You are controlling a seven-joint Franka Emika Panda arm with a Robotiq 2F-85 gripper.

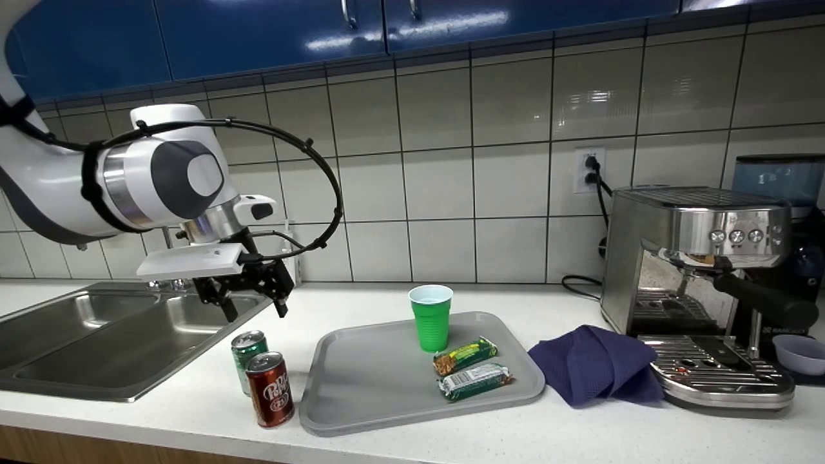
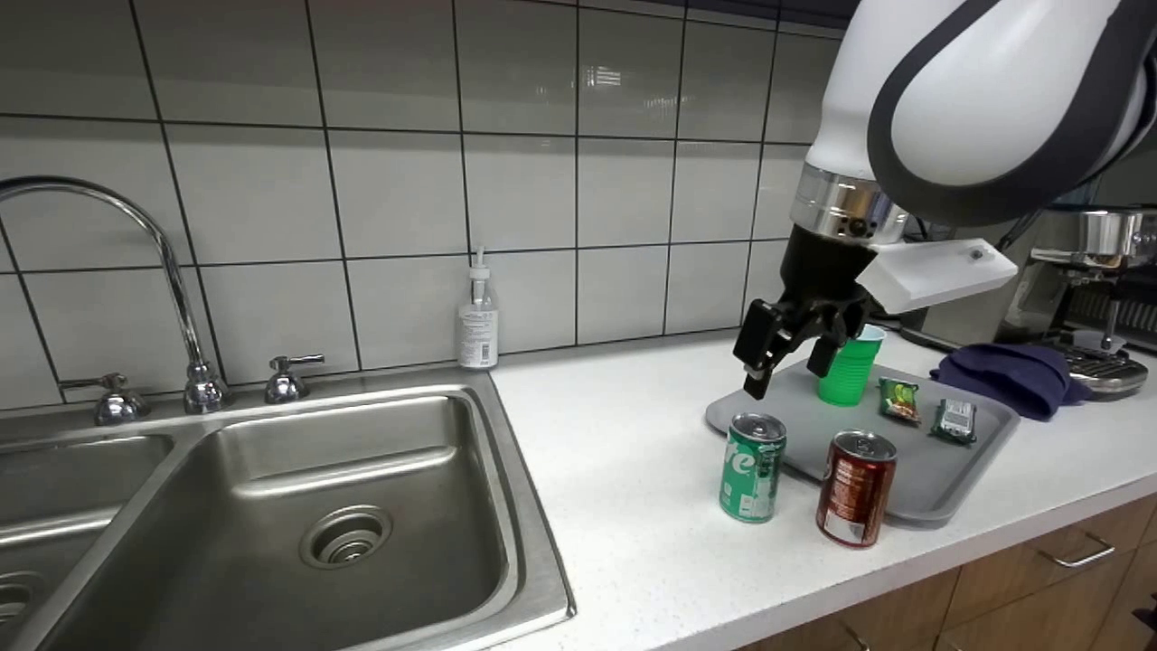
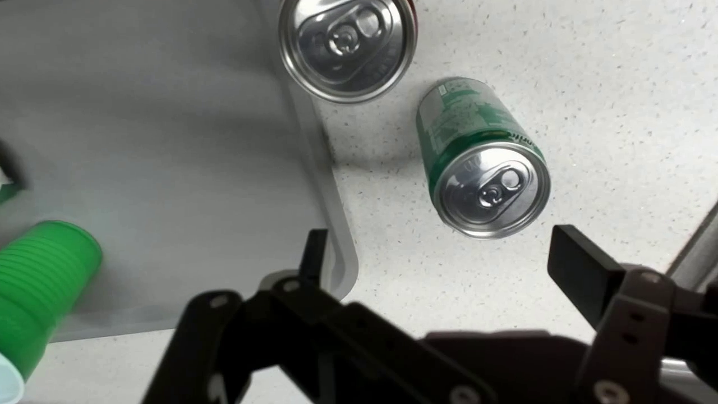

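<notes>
Gripper [image 1: 256, 314] is empty, jaws spread wide, hanging just above the green can [image 3: 482, 163]. It stands upright on the counter [image 2: 615, 434], between sink [image 2: 533, 533] and gray tray [image 3: 185, 185], near the red can [image 2: 857, 488] but not touching it. Wrist view has it off-centre, closer to one jaw. I'd centre first, come straight down, stay clear of red can and tray, then squeeze lightly; thin walls probably dent.
</notes>
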